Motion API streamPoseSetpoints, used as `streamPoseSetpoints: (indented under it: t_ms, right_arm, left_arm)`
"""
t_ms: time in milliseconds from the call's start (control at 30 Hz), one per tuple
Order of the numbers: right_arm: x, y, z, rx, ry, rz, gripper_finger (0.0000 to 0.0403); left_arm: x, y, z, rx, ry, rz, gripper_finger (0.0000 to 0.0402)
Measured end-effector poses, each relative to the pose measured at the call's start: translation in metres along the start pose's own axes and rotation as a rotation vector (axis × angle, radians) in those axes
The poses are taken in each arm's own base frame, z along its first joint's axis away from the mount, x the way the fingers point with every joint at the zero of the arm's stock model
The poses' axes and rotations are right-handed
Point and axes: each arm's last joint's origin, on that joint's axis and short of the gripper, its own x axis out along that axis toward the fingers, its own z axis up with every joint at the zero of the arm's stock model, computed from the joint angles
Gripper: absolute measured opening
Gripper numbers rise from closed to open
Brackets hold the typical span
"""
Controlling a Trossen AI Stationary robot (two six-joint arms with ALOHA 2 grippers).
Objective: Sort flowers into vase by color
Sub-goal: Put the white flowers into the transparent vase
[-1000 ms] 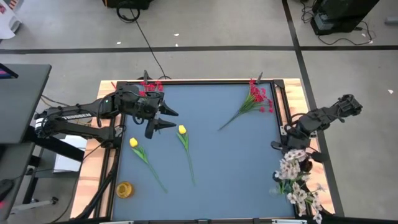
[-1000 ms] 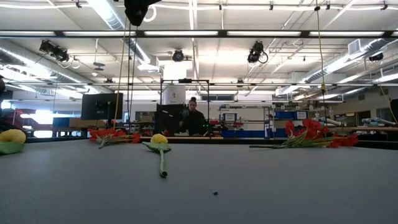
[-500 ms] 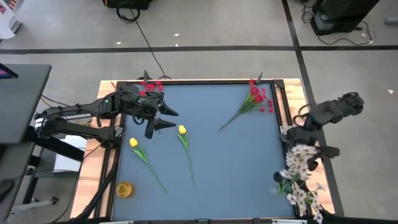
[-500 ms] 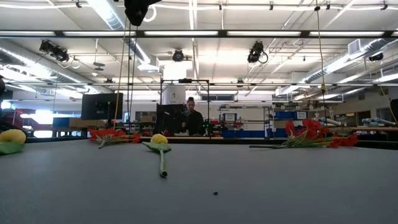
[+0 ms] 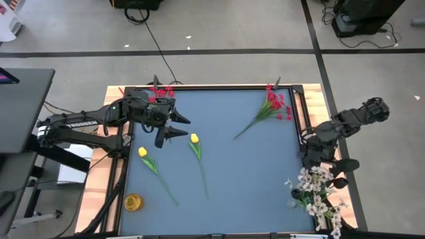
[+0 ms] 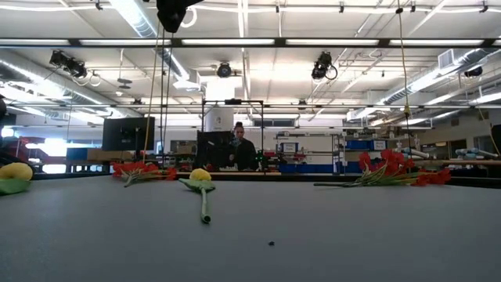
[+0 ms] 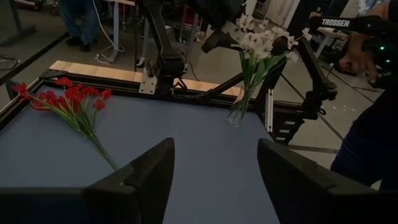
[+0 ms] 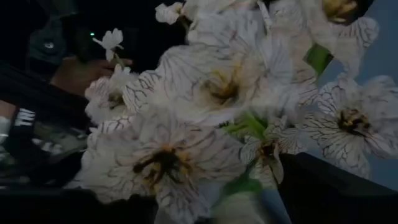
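From above, the white flowers (image 5: 317, 194) are seen at the table's (image 5: 226, 153) right edge, with the right gripper (image 5: 317, 154) just over them, fingers spread and holding nothing; a careless withdrawal could snag the blossoms and tip the vase (image 7: 237, 112). The left gripper (image 5: 174, 126) hovers near a yellow tulip (image 5: 195, 143), fingers apart. At table level, tulips and red flowers (image 6: 395, 174) lie loose. In the left wrist view, only white flowers stand in the clear vase; in the right wrist view, blossoms fill everything.
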Motion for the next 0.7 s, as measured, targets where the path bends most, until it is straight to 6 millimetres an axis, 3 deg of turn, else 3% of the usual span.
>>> streamPoseSetpoints:
  t_ms: [267, 700]
  right_arm:
    - [0.001, -0.006, -0.008, 0.211, 0.052, -0.084, 0.0262]
    - [-0.005, 0.005, -0.009, 0.351, 0.073, 0.056, 0.0247]
  left_arm:
    - [0.000, 0.000, 0.000, 0.000, 0.000, 0.000, 0.0236]
    - [0.000, 0.000, 0.000, 0.000, 0.000, 0.000, 0.0236]
